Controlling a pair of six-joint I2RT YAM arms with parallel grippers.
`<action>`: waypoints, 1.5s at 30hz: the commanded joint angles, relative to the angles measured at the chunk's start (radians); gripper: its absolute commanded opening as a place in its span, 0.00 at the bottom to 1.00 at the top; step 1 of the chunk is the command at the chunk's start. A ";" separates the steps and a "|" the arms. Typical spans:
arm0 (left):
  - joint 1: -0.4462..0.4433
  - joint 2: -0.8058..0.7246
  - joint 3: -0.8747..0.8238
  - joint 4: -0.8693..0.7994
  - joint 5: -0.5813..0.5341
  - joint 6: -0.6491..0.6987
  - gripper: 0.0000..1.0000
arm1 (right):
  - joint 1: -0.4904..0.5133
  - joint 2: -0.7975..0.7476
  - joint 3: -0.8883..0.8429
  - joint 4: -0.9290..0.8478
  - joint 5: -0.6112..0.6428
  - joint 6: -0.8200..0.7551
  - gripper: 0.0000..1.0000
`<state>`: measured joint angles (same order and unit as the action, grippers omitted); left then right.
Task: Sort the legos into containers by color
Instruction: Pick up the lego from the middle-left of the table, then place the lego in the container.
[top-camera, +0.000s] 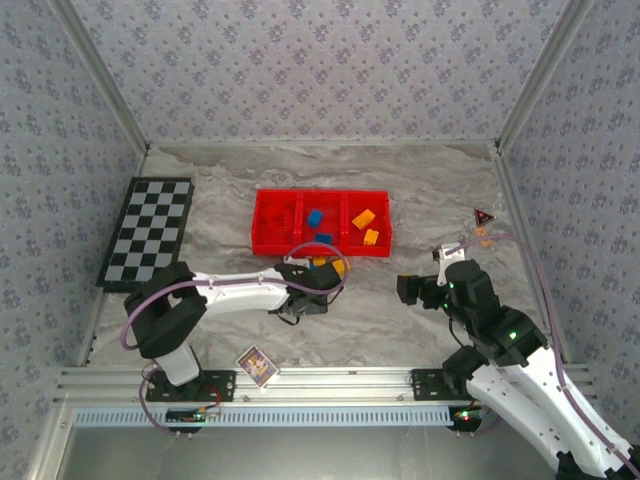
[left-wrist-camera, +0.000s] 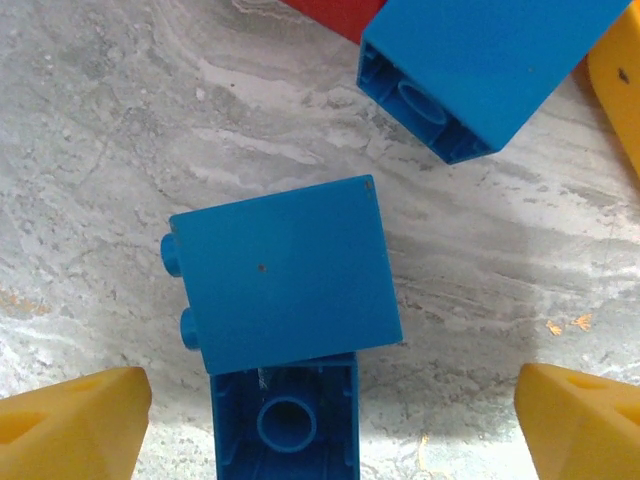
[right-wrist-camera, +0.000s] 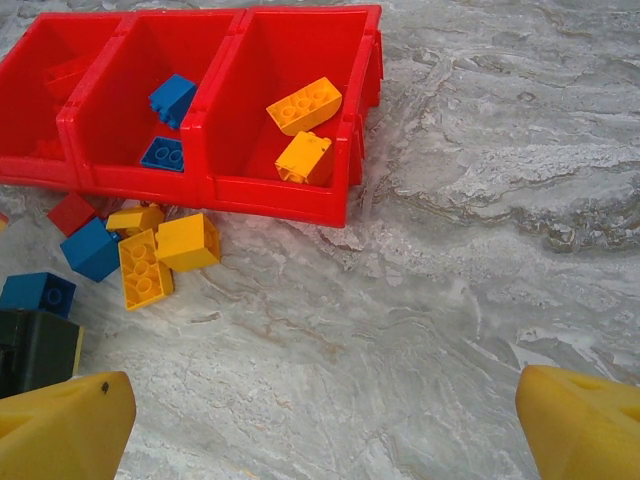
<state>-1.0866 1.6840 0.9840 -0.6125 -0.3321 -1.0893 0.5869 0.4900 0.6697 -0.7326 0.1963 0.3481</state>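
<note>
Ahead of the right fingers (right-wrist-camera: 62, 428) the tray (right-wrist-camera: 280, 198) has three compartments (right-wrist-camera: 300, 45): two orange-yellow bricks (right-wrist-camera: 303, 105) in one, two blue bricks (right-wrist-camera: 172, 97) in the next, reds (right-wrist-camera: 66, 76) in the third uncountable. On the surface (right-wrist-camera: 450, 290), ahead-left of those fingers: three loose yellow bricks (right-wrist-camera: 188, 242), two loose blue bricks (right-wrist-camera: 92, 250), one red brick (right-wrist-camera: 72, 212). Between and ahead of the left fingers (left-wrist-camera: 70, 425): three blue legos (left-wrist-camera: 285, 275).

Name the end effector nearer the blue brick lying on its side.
Left: the left end effector hangs directly over the blue brick; the right end effector stands well off to its right.
</note>
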 joint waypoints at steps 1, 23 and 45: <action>0.008 0.031 -0.009 0.001 0.016 -0.005 0.91 | -0.004 0.005 -0.007 0.002 0.028 0.009 1.00; 0.088 -0.156 -0.208 0.137 0.034 -0.046 0.36 | -0.003 0.004 -0.005 -0.004 0.041 0.012 1.00; 0.251 -0.257 0.210 0.008 0.001 0.350 0.26 | -0.021 0.005 -0.007 -0.005 0.049 0.011 1.00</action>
<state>-0.8864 1.3716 1.1255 -0.6025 -0.3767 -0.8585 0.5735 0.4938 0.6697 -0.7326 0.2218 0.3489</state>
